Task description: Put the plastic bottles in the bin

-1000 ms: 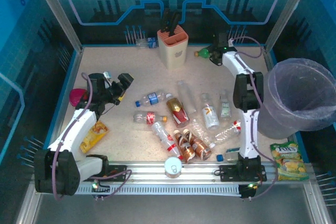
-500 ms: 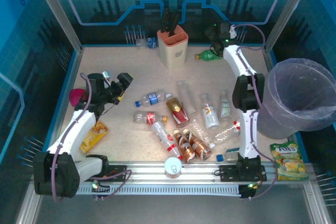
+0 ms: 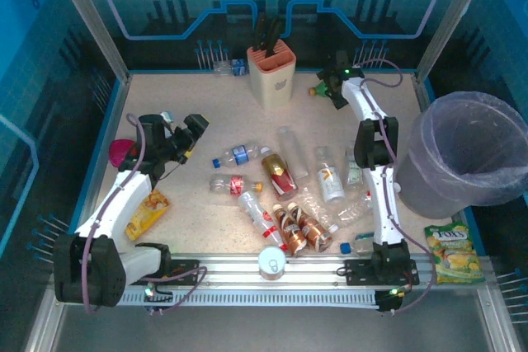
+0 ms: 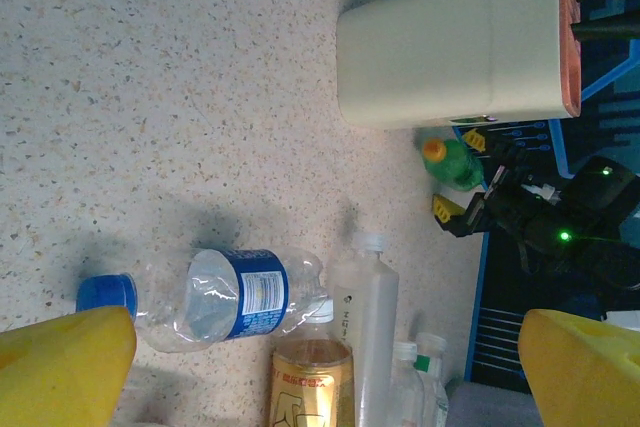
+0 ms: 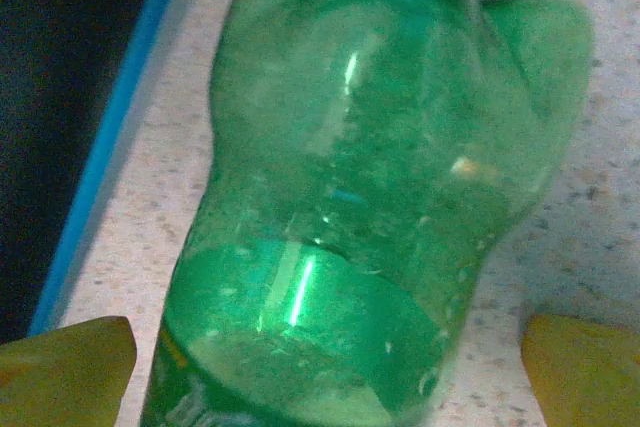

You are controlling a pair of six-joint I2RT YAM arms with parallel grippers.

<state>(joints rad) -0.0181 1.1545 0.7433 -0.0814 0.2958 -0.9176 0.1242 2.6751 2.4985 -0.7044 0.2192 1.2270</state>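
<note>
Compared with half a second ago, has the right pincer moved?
Yes. The right pincer has swung back from the far wall, a little toward the knife block, and now sits open, flanking the green bottle.

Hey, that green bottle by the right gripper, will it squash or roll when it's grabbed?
The green bottle looks like thin translucent plastic, so probably light and may dent when squeezed. It lies on its side, round-bodied, on the table, so a nudge could roll it.
</note>
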